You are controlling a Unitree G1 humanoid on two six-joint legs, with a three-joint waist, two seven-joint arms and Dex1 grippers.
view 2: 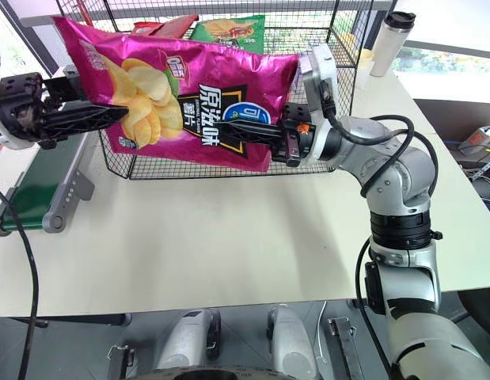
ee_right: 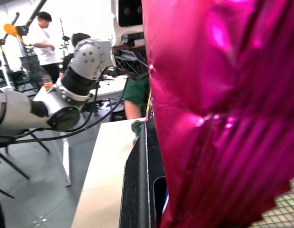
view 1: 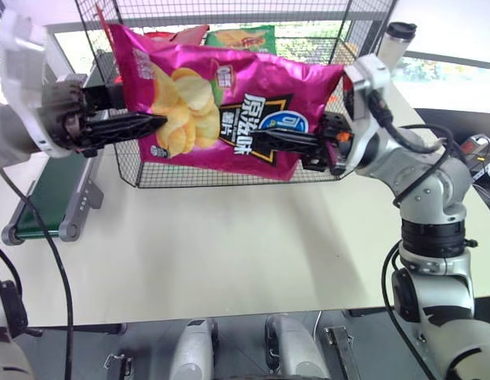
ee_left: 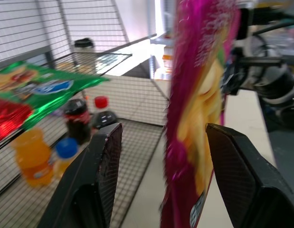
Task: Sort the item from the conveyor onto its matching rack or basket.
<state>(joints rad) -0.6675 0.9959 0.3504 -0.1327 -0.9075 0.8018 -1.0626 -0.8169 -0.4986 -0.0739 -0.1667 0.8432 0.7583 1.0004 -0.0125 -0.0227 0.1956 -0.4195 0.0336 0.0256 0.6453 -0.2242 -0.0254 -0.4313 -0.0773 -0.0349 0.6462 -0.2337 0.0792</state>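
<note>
The item, a glossy magenta-pink crisp bag, hangs in the air in front of the black wire rack. My right gripper reaches in from the right and is shut on the bag's lower right part, one black finger lying flat against the foil. At the bag's left end my left gripper stands open, a finger on each side of the bag with a gap showing. The dark green conveyor runs along the left, below the left gripper.
On the rack's upper tier lie a green bag and a red bag. The lower tier holds an orange drink bottle and a cola bottle. A lidded tumbler stands at the table's back right.
</note>
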